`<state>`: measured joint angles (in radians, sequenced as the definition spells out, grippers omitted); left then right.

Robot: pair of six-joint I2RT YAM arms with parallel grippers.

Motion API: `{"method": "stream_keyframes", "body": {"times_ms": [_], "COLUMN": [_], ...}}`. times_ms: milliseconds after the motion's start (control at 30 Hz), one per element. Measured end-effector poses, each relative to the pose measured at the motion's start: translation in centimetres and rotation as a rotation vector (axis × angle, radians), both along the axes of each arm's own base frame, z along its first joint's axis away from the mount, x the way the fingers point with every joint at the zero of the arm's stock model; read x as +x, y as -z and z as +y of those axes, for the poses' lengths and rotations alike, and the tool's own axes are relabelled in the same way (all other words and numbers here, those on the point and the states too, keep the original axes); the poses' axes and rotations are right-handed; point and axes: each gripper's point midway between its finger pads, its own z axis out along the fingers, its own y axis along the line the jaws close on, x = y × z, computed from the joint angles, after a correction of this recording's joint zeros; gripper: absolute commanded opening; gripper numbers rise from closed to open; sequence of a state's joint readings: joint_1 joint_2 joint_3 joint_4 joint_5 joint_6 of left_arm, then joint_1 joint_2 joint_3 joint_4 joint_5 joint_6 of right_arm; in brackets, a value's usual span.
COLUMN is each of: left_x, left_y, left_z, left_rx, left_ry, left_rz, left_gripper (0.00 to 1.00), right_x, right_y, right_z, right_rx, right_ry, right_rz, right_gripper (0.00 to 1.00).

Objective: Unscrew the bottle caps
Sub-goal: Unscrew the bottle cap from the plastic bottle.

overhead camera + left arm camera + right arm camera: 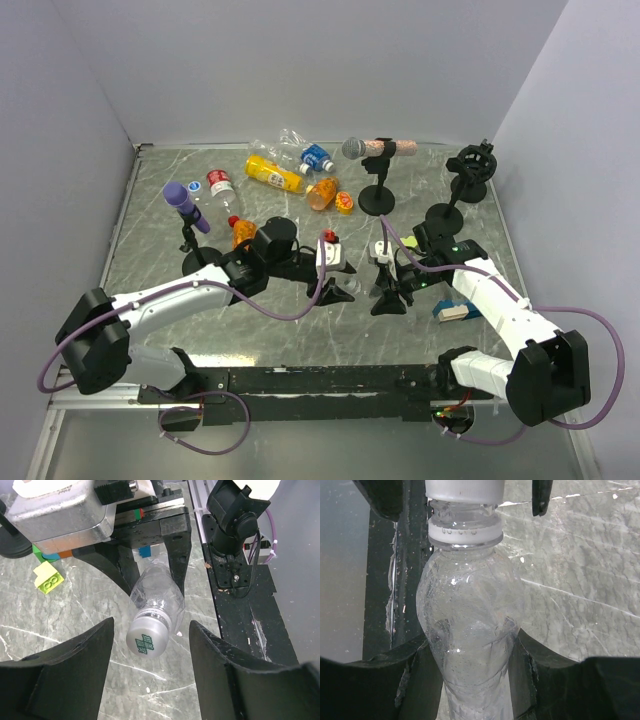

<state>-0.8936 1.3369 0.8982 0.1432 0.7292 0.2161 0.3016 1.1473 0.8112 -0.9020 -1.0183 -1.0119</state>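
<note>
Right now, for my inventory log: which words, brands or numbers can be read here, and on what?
No text is legible.
Cap of the clear bottle: green print, blurred, unreadable.
Labels on the far bottles: too small to read.

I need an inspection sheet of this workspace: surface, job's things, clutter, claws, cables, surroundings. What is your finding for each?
Surface: grey marbled tabletop, no spill seen.
Job's things: small clear plastic bottle with its white screw cap on; a yellow bottle and others lie at the far side.
Clutter: purple-headed microphone, grey-headed microphone, yellow-green block.
Claws: right claw shut on the clear bottle's body; left claw open, one finger at each side of the cap, not touching.
Cables: a purple cable runs along each arm, clear of the table.
Surroundings: plain pale walls; nothing else seen.
</note>
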Motion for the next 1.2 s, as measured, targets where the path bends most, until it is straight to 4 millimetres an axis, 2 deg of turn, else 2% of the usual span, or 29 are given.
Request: {"method": "stream_keyframes", "body": {"times_ms": [133, 400, 500, 567, 633, 667, 867, 1200], "left_x": [0.16, 0.23, 0.20, 0.25, 0.25, 0.20, -0.07, 0.05], "left_y": [0.09, 0.55, 0.64, 0.70, 0.77, 0.78, 0.74, 0.24], "left_z": [0.00, 0.21, 0.25, 0.27, 0.31, 0.33, 0.41, 0.82], "left_rx": [0.006, 0.029, 0.033, 0.035, 0.039, 0.041, 0.049, 0.076], "left_ry": [-0.008, -0.018, -0.018, -0.022, -0.024, -0.024, -0.052, -0.307], "left_rz": [0.001, 0.008, 0.011, 0.011, 0.017, 0.021, 0.115, 0.555], "left_gripper": [0.65, 0.53, 0.40, 0.26, 0.06, 0.01, 0.01, 0.01], "right_x": [0.00, 0.01, 0.02, 0.00, 0.05, 0.07, 0.06, -0.18], "right_y": [0.00, -0.01, -0.01, 0.00, 0.04, 0.07, 0.09, -0.14], "right_z": [0.00, 0.00, 0.00, 0.00, -0.03, -0.05, -0.08, 0.17], "right_rx": [0.000, 0.000, 0.000, 0.000, -0.003, -0.004, -0.006, 0.011], "right_ry": [0.000, 0.000, 0.000, 0.000, -0.001, -0.001, -0.002, -0.006], "right_rz": [0.000, 0.000, -0.001, -0.001, -0.005, -0.006, -0.007, 0.007], "right_gripper": [0.17, 0.17, 0.17, 0.17, 0.17, 0.17, 0.17, 0.17]}}
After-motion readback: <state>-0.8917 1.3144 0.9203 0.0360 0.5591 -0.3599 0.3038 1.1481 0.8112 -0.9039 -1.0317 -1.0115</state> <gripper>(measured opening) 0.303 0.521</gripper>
